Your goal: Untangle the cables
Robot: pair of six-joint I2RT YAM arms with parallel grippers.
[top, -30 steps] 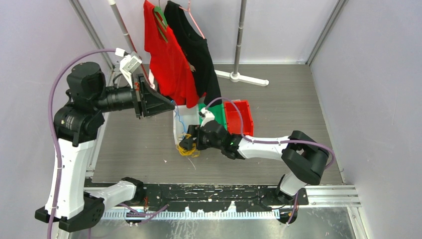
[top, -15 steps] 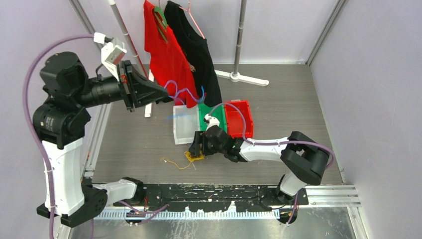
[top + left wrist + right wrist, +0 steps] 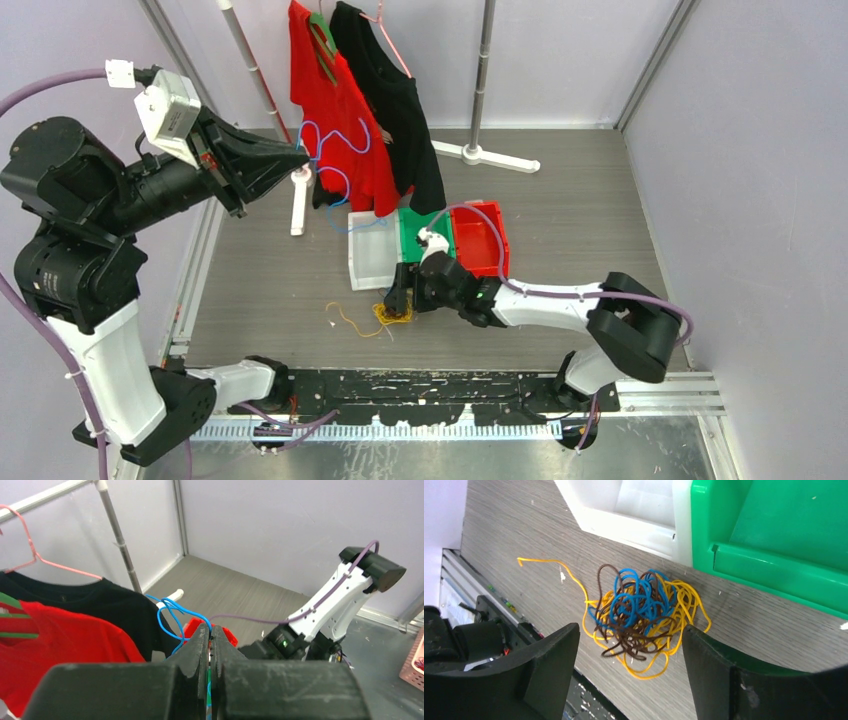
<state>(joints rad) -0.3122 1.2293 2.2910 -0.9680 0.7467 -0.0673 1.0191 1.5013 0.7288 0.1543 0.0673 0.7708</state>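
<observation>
A tangled bunch of yellow, blue and brown cables (image 3: pixel 392 314) lies on the grey table just in front of the white bin. In the right wrist view the bunch (image 3: pixel 644 615) sits on the table between the fingers of my right gripper (image 3: pixel 629 632), which is open and straddles it without gripping. A loose yellow end (image 3: pixel 544 562) trails off to the left. My left gripper (image 3: pixel 300 155) is raised high at the back left, shut on a single blue cable (image 3: pixel 335 165). That blue cable (image 3: pixel 170 615) hangs in loose loops in front of the shirts.
A white bin (image 3: pixel 357 270), a green bin (image 3: pixel 412 228) and a red bin (image 3: pixel 495 245) stand side by side behind the bunch. A red shirt (image 3: pixel 340 120) and a black shirt (image 3: pixel 400 100) hang on a rack behind them. The rack's foot (image 3: pixel 490 155) is at the back.
My left arm has lifted and swung back to the left, drawing the blue cable up out of the bunch. The bunch has shifted toward the front edge, and a yellow end now trails out.
</observation>
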